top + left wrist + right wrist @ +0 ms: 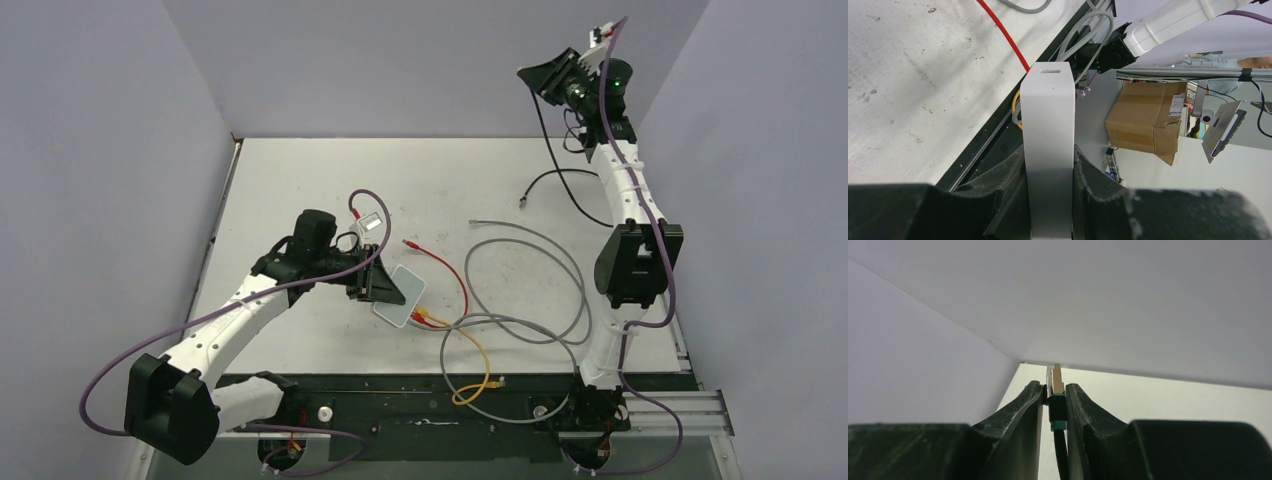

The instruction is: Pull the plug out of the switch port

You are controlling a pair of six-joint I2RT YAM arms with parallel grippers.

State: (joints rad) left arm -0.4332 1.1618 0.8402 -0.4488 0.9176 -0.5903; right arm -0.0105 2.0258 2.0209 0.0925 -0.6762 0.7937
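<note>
white table (300, 180), right hand (1054, 390) grips plug (1057, 381)

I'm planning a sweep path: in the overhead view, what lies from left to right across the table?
Left claw → white switch box → yellow cable → black cable's loose end → right arm's elbow.

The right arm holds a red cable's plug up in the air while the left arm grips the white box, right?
Not quite: the plug in the right gripper belongs to a black cable, not a red one, as the right wrist view shows. The left gripper does grip the white box.
</note>
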